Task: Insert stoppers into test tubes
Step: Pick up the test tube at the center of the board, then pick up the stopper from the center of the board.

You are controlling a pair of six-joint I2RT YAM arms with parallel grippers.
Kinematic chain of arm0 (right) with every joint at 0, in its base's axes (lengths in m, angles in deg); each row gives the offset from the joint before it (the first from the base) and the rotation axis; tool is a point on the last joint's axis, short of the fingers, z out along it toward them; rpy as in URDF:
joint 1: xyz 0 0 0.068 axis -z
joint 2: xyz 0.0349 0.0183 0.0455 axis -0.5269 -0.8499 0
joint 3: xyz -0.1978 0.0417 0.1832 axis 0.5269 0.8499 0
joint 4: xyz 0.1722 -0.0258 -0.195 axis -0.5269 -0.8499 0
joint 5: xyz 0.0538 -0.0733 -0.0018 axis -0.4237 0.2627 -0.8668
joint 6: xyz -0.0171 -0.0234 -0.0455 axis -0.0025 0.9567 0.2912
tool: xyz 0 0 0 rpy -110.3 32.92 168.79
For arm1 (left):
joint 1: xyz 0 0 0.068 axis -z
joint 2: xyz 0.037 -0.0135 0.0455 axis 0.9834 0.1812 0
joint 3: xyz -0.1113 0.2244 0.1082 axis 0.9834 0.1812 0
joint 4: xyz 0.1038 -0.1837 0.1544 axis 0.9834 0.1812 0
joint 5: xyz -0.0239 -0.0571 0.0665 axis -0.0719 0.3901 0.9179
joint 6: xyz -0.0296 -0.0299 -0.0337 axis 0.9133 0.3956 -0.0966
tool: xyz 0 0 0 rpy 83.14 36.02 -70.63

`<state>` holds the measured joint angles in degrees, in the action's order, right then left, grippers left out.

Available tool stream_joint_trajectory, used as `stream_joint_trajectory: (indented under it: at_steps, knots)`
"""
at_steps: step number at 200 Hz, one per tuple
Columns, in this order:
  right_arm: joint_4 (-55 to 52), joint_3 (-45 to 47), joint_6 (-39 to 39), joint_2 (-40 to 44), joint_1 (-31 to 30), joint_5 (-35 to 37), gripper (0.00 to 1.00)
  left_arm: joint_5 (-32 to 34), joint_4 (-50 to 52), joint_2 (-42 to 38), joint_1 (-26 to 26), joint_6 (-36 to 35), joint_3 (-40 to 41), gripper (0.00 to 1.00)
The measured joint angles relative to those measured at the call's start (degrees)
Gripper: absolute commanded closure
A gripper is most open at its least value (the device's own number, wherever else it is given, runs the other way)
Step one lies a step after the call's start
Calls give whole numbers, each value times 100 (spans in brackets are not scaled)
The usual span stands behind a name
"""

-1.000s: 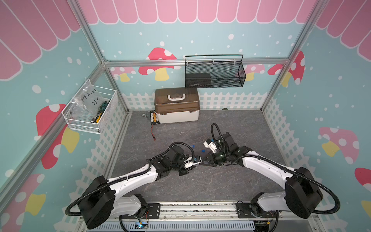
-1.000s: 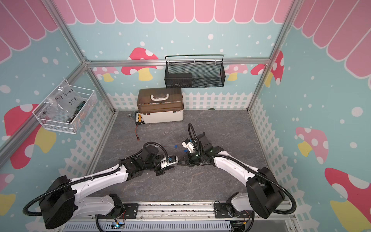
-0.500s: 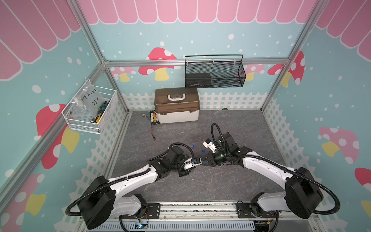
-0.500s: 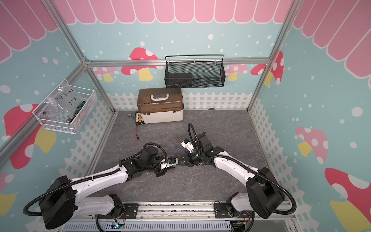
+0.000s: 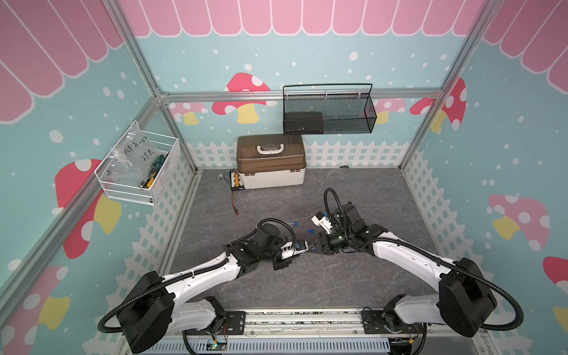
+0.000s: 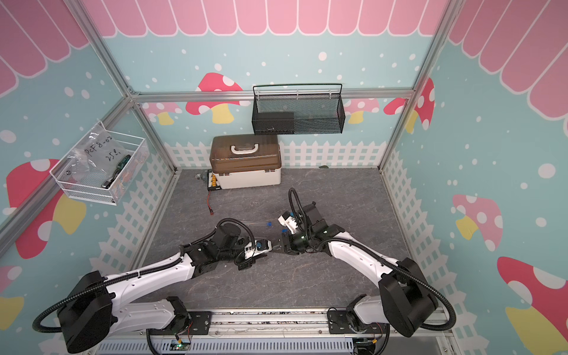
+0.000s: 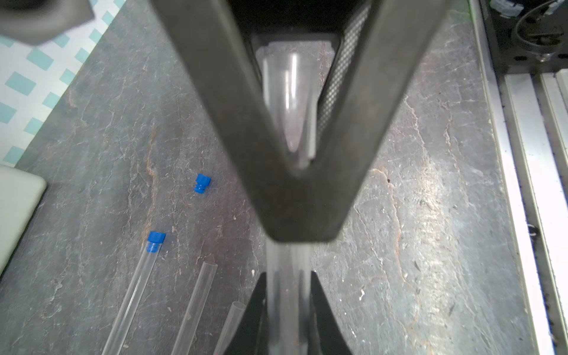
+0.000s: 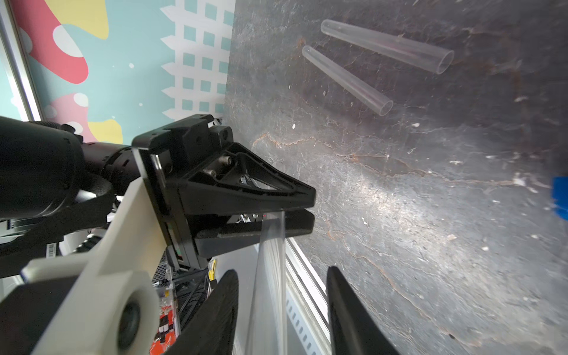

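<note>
- Two end effectors meet nose to nose at the centre of both top views, low over the bench (image 5: 353, 190). The left end effector (image 8: 307, 212) is clamped tight on one clear test tube (image 8: 272, 242).
- The right end effector (image 8: 281, 276) stands partly open. Its fingers (image 8: 344, 310) flank that tube with a gap showing, so it grips nothing. I read this as a hand-over: the left arm steadies the tube, freeing the right to fetch a plug.
- Three more tubes lie at the lower left of the left wrist view. One capped tube (image 7: 135, 292) carries its blue stopper, and two open tubes (image 7: 198, 301) (image 7: 231, 325) wait. A loose stopper (image 7: 202, 183) lies near them on the bench, within reach.
- Which end of the gripped tube is the mouth cannot be told, because the jaws and blur cover it.
- In the top views that tube is too thin to make out.
- A blue shape (image 8: 560, 196) at the right edge of the right wrist view is cut off; it is probably another stopper.
</note>
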<state>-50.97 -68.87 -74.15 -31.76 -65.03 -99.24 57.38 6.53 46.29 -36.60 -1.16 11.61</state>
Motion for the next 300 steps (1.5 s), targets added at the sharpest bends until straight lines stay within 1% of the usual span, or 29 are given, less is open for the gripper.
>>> stream_joint_trajectory:
  at_steps: [16,27,55,77,99,120,150,191,221,252,300]
  knots:
    - [-308,-125,372,278,107,595,57,81,-68,0,-214,341,0,100]
    - [-485,-170,660,494,136,1180,60,107,-127,2,-393,616,0,100]
    - [-837,-179,1305,782,136,2643,60,201,-304,2,-826,1305,0,100]
    - [-1325,-433,1663,481,136,3447,60,326,-481,2,-1110,1834,-2,100]
    - [-1843,-1038,1969,-155,138,3901,60,520,-577,-33,-1322,2177,-2,100]
    - [-2262,-1572,2199,-787,136,4063,60,767,-632,-181,-1355,2350,-2,100]
    - [-2697,-1902,2411,-1440,98,4138,59,1106,-776,-398,-1355,2448,0,100]
    - [-3104,-2282,2629,-2264,-310,3939,58,1279,-964,-514,-1355,2551,33,100]
    - [-3171,-2404,2632,-2649,-535,3801,58,1298,-1005,-514,-1355,2579,33,100]
    - [-3101,-2542,2522,-3008,-662,3792,63,1298,-1003,-525,-1355,2579,35,100]
    - [-3027,-2684,2339,-3274,-702,3926,70,1298,-1029,-595,-1355,2579,55,100]
